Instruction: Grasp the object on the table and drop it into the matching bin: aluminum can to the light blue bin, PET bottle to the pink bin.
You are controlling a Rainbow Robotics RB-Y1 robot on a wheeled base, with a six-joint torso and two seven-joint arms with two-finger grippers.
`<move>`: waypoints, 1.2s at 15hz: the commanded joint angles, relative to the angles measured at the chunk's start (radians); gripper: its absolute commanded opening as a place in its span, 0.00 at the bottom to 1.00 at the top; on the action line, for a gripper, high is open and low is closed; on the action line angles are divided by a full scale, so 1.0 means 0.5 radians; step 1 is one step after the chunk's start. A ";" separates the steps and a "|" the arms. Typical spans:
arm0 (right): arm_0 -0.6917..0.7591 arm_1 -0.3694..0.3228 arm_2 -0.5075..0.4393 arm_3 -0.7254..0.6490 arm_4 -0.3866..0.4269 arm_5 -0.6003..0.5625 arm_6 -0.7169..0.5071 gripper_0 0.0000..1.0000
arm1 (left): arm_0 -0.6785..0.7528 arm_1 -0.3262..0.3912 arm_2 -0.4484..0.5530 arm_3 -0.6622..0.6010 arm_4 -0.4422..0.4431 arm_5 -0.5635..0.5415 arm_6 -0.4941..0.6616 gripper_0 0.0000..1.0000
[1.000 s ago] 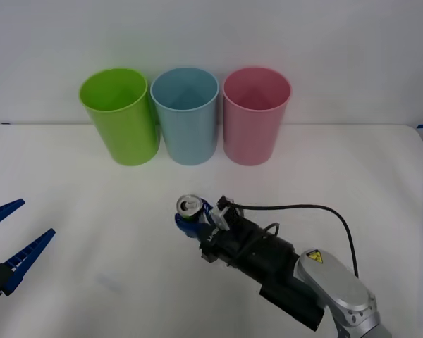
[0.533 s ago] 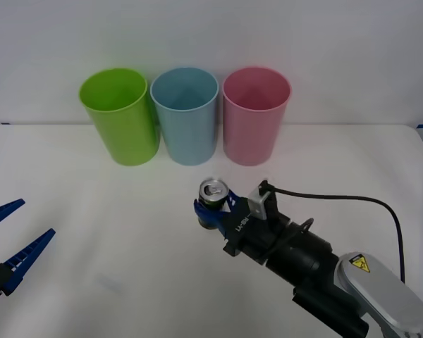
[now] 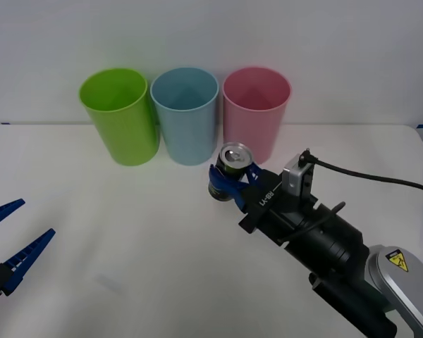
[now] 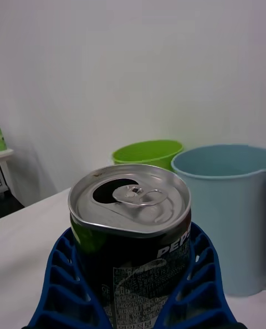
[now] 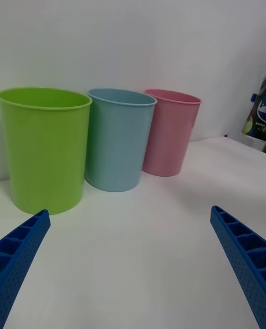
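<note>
Since the aluminum can (image 3: 230, 171) is already opened at its pull-tab, it's prob. empty: v. light, thin-walled, easy to dent, smooth and a bit slippery on the sides.

Front view: right gripper (image 3: 233, 183) has its jaws closed on the can's mid-body, can upright, top showing, lifted off the counter (image 3: 127, 232). It hangs just near of the gap between the light blue bin (image 3: 185, 116) and the pink bin (image 3: 255, 116), a lime green bin (image 3: 120, 116) further left. All three bins stand in a row at the far edge. Left gripper (image 3: 13, 239) is parked at the near left, jaws spread open, holding nothing.

Right wrist view: blue ribbed fingers (image 4: 202, 284) wrap both sides of the can (image 4: 130, 235) around mid-body, below the rim. Good spot: the sidewall is weakest in the middle, so light squeeze only; ribs should give enough friction w/o crushing. Light blue bin (image 4: 227, 212) sits just beyond the can, lime green bin (image 4: 147, 153) behind it.

Left wrist view: open fingers (image 5: 238, 251) at both corners, bare counter (image 5: 138, 240) between them; green (image 5: 44, 146), blue (image 5: 119, 138) and pink (image 5: 169, 132) bins in a row farther off. A sliver of the can (image 5: 256, 116) shows at the right edge.

Judgement: drop needs the can over the blue rim, i.e. further and left.
</note>
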 commanded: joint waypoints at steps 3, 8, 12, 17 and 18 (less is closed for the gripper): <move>-0.164 0.010 -0.032 -0.031 0.003 0.061 -0.094 0.00 | 0.000 0.000 0.000 0.000 0.000 0.000 0.000 1.00; -0.535 0.023 -0.038 0.171 0.003 0.095 -0.180 0.00 | 0.000 0.000 0.000 0.000 0.000 0.000 0.000 1.00; -0.864 0.096 -0.038 0.493 0.030 0.150 -0.232 0.00 | 0.000 0.000 0.000 0.000 0.000 0.000 0.000 1.00; -1.241 0.271 -0.057 0.981 0.089 0.276 -0.263 0.00 | 0.000 0.000 0.000 0.000 0.000 0.000 0.000 1.00; -1.324 0.326 -0.084 1.110 0.110 0.273 -0.263 0.00 | 0.000 0.000 0.000 0.000 0.000 0.000 0.000 1.00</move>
